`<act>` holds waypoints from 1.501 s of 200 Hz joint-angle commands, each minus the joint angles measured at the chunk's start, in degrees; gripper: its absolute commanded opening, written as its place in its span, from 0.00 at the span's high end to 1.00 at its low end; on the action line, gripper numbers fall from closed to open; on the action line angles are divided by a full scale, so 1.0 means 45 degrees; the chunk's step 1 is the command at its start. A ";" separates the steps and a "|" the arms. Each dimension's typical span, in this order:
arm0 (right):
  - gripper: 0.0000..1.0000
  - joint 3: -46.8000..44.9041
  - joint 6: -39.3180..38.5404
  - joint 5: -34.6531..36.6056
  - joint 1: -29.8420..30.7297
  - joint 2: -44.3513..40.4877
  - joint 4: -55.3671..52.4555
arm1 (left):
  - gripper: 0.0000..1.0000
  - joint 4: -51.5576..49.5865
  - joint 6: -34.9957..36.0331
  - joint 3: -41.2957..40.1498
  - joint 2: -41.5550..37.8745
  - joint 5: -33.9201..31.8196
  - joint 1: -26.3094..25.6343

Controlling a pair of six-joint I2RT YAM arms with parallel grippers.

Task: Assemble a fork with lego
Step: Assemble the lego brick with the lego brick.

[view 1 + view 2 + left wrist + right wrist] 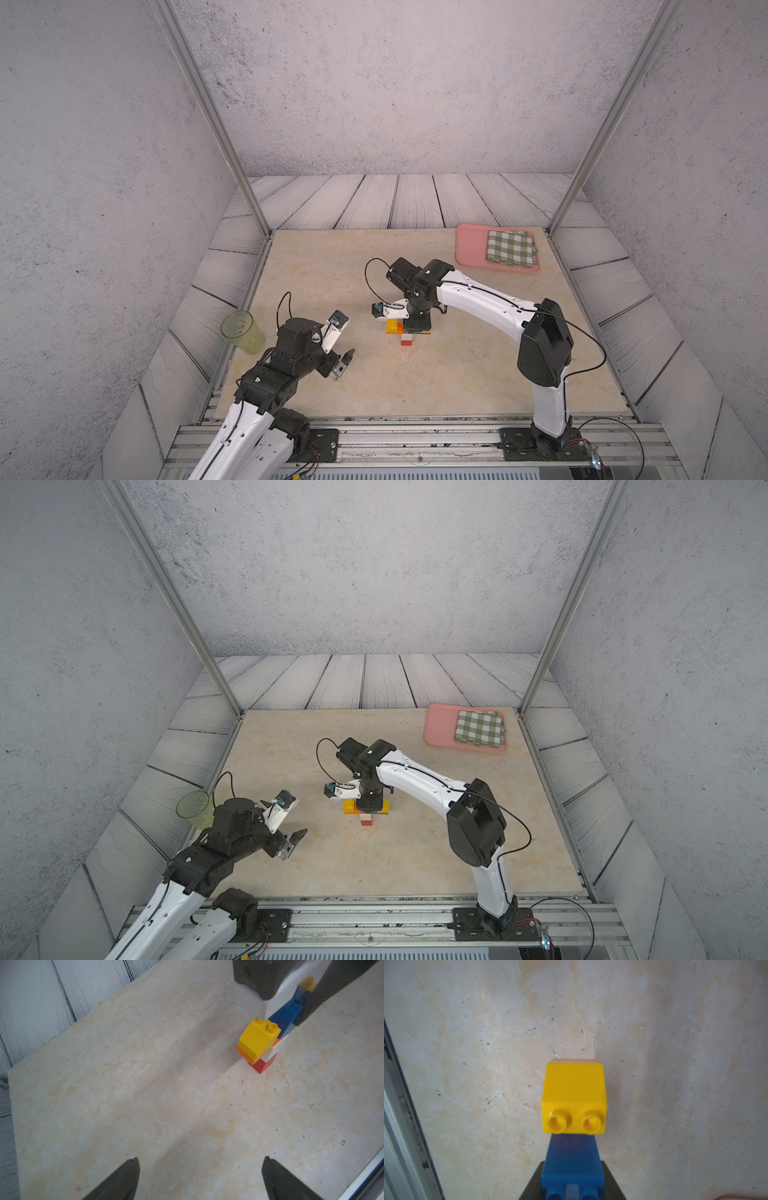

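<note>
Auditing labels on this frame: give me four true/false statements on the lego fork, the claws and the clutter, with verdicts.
1. The right claw is shut on the blue brick. True.
2. The left claw holds a yellow brick. False: it is open, empty, apart from the fork.
3. The fork stands upright with its red brick on the table. True.
4. The checked cloth lies beside the fork. False: it lies on the pink tray at the far corner.

At middle of table (457, 374), fork (405, 332) upright, directly under right gripper (417, 322). Left of fork and nearer the front, left gripper (345, 365), well apart. At left edge, cup (243, 332). In far right corner, tray (469, 249), cloth (511, 248) on its right half.
</note>
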 commanded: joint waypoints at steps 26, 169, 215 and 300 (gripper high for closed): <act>1.00 -0.0171 -0.0002 0.0009 0.0054 0.0688 -0.0010 | 0.02 0.0064 -0.0077 -0.0135 -0.0101 -0.0044 0.0074; 1.00 -0.0962 -0.0333 0.0526 0.0071 0.1338 0.0017 | 0.02 0.0044 -0.0081 -0.0107 -0.0076 -0.0054 0.0092; 1.00 -0.1376 0.0108 0.0315 0.0071 0.1860 -0.0136 | 0.02 0.0046 -0.0083 -0.0072 -0.0026 -0.0042 0.0094; 1.00 0.0056 0.1196 0.0206 -0.0040 0.1158 -0.0210 | 0.02 0.0101 -0.0197 0.0089 -0.0019 -0.0017 0.0097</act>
